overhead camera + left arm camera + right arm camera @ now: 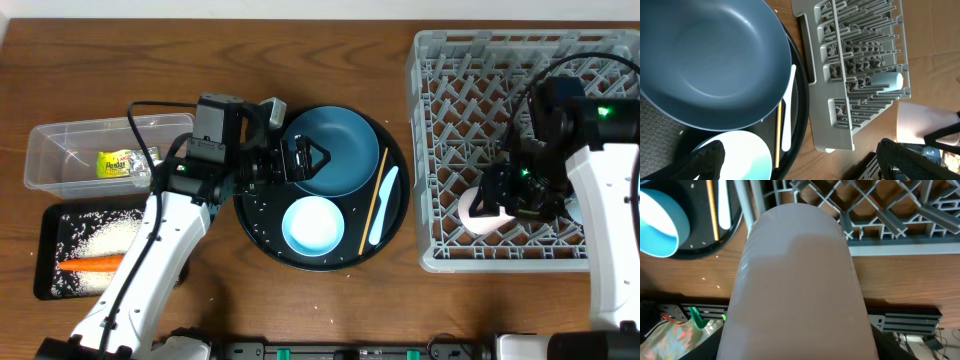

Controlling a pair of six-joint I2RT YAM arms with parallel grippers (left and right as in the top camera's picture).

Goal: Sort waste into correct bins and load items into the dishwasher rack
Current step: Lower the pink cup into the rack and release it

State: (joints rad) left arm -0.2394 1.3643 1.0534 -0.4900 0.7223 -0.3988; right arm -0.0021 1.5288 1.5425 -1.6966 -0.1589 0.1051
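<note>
My right gripper (503,203) is shut on the pale-pink cup (480,212), held on its side over the front of the light-grey dishwasher rack (450,100). The cup fills the right wrist view (795,275). My left gripper (300,160) is open and empty at the left rim of the dark-blue plate (335,148). In the left wrist view (800,152) the plate (710,60) lies ahead of the jaws. The white bowl (313,225), pale-blue utensil (383,205) and chopstick (372,200) lie on the round black tray (262,228). A light-blue cup (887,80) lies in the rack (840,125).
The clear tub (60,150) at the far left holds the yellow-green wrapper (120,163). The shallow black tray (48,255) in front of it holds rice (105,235) and the carrot (92,265). Tissue and biscuit are out of view.
</note>
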